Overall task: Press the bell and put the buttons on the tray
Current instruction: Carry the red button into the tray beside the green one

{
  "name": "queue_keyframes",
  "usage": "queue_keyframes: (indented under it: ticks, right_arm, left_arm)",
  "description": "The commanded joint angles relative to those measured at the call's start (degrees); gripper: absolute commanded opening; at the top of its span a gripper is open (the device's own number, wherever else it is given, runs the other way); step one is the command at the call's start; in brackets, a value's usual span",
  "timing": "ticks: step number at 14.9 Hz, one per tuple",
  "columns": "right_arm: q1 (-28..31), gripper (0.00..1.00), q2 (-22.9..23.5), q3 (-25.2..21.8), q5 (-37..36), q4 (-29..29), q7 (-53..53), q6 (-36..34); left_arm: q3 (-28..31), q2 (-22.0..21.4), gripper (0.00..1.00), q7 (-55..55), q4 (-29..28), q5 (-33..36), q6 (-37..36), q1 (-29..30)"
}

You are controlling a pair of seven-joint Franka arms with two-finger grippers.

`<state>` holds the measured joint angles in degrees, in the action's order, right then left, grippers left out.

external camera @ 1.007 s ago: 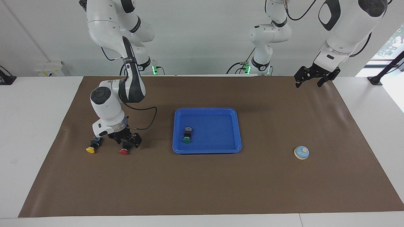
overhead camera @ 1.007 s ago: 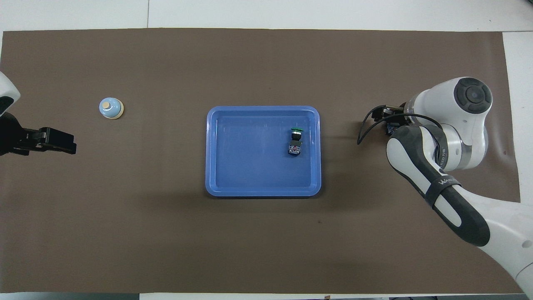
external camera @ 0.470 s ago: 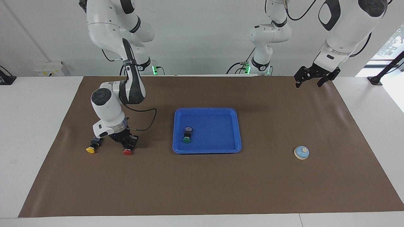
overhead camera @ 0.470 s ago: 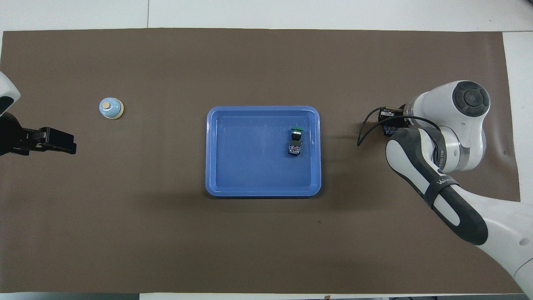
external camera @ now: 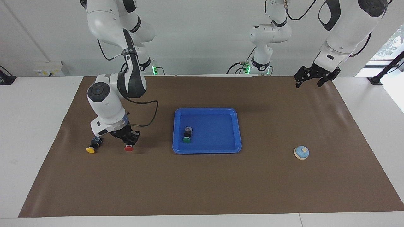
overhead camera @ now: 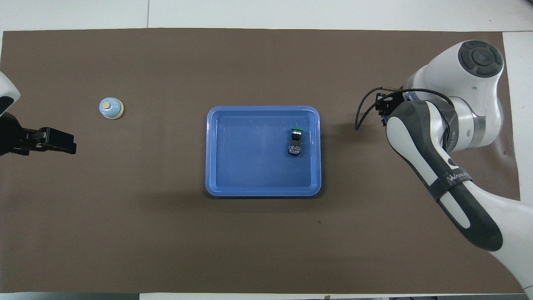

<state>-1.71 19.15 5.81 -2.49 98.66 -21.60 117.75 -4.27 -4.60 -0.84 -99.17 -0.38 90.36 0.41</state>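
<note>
My right gripper (external camera: 128, 141) is shut on the red button (external camera: 128, 148) and holds it just above the mat at the right arm's end of the table. Beside it the yellow button (external camera: 91, 149) lies on the mat. The green button (external camera: 187, 139) (overhead camera: 297, 132) lies on its side in the blue tray (external camera: 206, 111) (overhead camera: 216, 150) at the table's middle. The light-blue bell (external camera: 301, 152) (overhead camera: 111, 108) sits toward the left arm's end. My left gripper (external camera: 310, 80) (overhead camera: 58, 141) waits open, raised over the mat's edge. In the overhead view my right arm (overhead camera: 441, 137) hides the red and yellow buttons.
A brown mat (external camera: 202, 183) covers the table, with white tabletop around it. A black cable (external camera: 148, 121) loops from the right wrist toward the tray.
My right gripper shut on the red button and lifted it slightly off the mat, drifting a little toward the tray. The left arm stayed still.
</note>
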Motion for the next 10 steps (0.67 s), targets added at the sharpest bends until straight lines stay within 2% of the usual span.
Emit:
queue_keyframes:
  ticks: [1,3,6,8,10]
  right_arm:
    - [-6.01,0.00,1.50,0.26,0.29,-8.21,-5.80,-7.78]
    - [-10.84,0.00,2.81,0.17,0.47,-11.81,-9.50,-9.91]
    - [-18.66,0.00,4.13,0.17,3.27,-12.70,-17.22,-9.65]
    - [-23.67,0.00,8.16,-0.01,2.93,-16.56,-21.97,-9.12]
    - [-26.76,0.00,11.24,-0.09,2.58,-17.54,-25.06,-6.94]
  left_arm:
    - [0.14,-0.58,1.00,-0.48,-0.23,-1.03,0.52,0.12]
    - [0.14,-0.58,1.00,-0.48,-0.23,-1.03,0.52,0.03]
    - [0.14,-0.67,1.00,-0.48,-0.23,-1.03,0.52,0.12]
    - [0.14,-0.58,1.00,-0.48,-0.23,-1.03,0.52,0.12]
    - [0.14,-0.58,1.00,-0.48,-0.23,-1.03,0.52,0.12]
